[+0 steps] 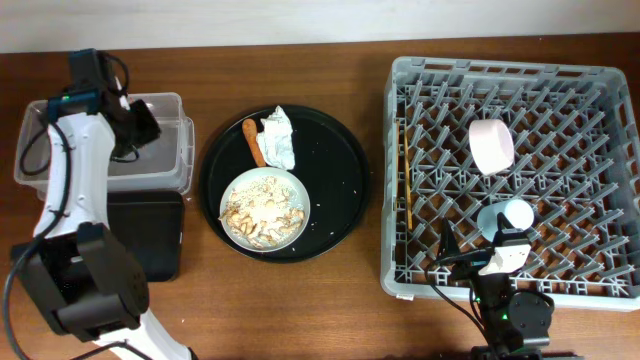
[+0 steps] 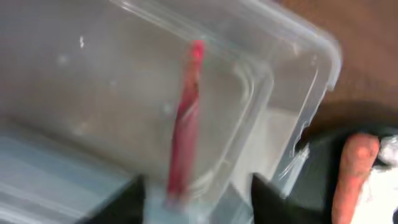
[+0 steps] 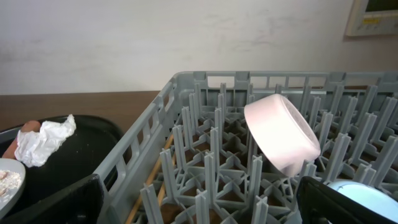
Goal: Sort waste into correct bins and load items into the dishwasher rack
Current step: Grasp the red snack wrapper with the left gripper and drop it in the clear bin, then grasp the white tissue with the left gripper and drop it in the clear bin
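The red snack wrapper [image 2: 186, 118] shows in your left wrist view as a thin glossy strip, edge-on and blurred. It stands over the smooth floor of the clear plastic tub [image 2: 292, 74] at the table's far-left corner. Your left gripper [image 2: 198, 202] hangs above the tub with its dark fingers [image 2: 134, 200] wide apart and the wrapper's lower end between them (the blur hides whether it touches either).

On the tub's near side lies the shallow black rectangular tray [image 1: 150, 235]. At mid-table the round black tray [image 1: 340, 175] carries the white plate [image 1: 297, 183] of pale, crumbly rice scraps [image 1: 262, 212]. Beyond the plate, the stubby orange sausage piece [image 1: 254, 141] lies beside the crumpled white napkin [image 1: 279, 138].

By the right edge, the grey lattice rack [image 1: 505, 68] holds the white bowl [image 1: 491, 145] tipped on its side among the pegs. It also holds the light-blue cup [image 1: 512, 216] and the thin wooden chopsticks [image 1: 406, 180] along its left wall.

Your right gripper [image 3: 205, 211] sits at the rack's near wall, fingers spread and holding nothing.
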Robot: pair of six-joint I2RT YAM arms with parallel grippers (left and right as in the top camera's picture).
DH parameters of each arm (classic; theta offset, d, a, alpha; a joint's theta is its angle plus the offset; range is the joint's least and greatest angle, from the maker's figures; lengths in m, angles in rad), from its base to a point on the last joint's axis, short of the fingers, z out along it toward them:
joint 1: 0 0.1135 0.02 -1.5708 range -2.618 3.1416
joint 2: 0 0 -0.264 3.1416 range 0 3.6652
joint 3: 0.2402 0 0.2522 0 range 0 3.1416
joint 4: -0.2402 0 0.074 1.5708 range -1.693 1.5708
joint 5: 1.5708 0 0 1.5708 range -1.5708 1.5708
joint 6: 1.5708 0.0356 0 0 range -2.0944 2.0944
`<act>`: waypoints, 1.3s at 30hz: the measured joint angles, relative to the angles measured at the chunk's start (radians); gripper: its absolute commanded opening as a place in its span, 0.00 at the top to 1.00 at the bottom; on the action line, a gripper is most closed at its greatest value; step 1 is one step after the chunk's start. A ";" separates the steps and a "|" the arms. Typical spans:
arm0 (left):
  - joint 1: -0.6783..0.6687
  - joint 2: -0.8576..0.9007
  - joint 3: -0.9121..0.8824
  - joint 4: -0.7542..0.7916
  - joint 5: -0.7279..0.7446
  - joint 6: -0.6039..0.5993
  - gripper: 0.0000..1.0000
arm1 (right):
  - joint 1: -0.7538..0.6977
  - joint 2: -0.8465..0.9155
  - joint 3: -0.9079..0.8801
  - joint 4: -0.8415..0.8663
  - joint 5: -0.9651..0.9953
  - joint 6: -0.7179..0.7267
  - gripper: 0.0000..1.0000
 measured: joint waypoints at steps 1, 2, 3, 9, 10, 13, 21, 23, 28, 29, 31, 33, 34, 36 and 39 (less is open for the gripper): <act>0.005 0.000 0.000 0.020 0.009 0.027 0.29 | 0.000 0.000 0.000 0.000 0.000 0.000 0.02; 0.003 0.000 0.002 0.007 0.029 0.048 0.29 | 0.000 0.000 0.000 0.000 0.000 0.000 0.02; -0.005 0.000 0.006 -0.004 0.048 0.061 0.29 | 0.000 0.000 0.000 0.000 0.000 0.000 0.02; -0.231 0.000 0.025 -0.006 0.094 0.082 0.32 | 0.000 0.000 0.000 0.000 0.000 0.001 0.02; -0.285 0.000 0.025 -0.003 0.087 0.083 0.35 | 0.000 0.000 0.000 0.000 0.000 0.000 0.02; -0.444 0.045 0.031 0.087 0.038 0.086 0.39 | 0.000 0.000 0.000 0.000 0.000 0.000 0.02; -0.547 0.325 0.034 0.241 -0.049 0.085 0.54 | 0.000 0.000 0.000 0.000 0.000 0.000 0.02; -0.548 0.351 0.039 0.244 -0.056 0.088 1.00 | 0.000 0.000 0.000 0.000 0.000 0.000 0.02; -0.548 0.351 0.093 0.128 -0.016 0.077 0.99 | 0.000 0.000 0.000 0.000 0.000 0.000 0.02; -0.547 0.332 0.128 0.088 -0.003 0.068 1.00 | 0.000 0.000 0.000 0.000 0.000 0.001 0.02; -0.523 0.235 0.156 0.018 -0.006 0.059 1.00 | 0.000 0.000 0.000 0.000 0.000 0.000 0.02; -0.475 0.131 0.174 -0.018 -0.032 0.056 1.00 | 0.000 0.000 0.000 0.000 0.000 0.000 0.02; -0.409 0.050 0.197 -0.050 -0.082 0.047 1.00 | 0.000 0.000 0.000 0.000 0.000 0.001 0.02; -0.309 0.017 0.214 -0.073 -0.127 0.034 1.00 | 0.000 0.000 0.000 0.000 -0.001 0.000 0.02; -0.153 0.081 0.212 -0.089 -0.142 0.029 0.80 | 0.000 0.000 0.000 0.000 0.000 0.000 0.02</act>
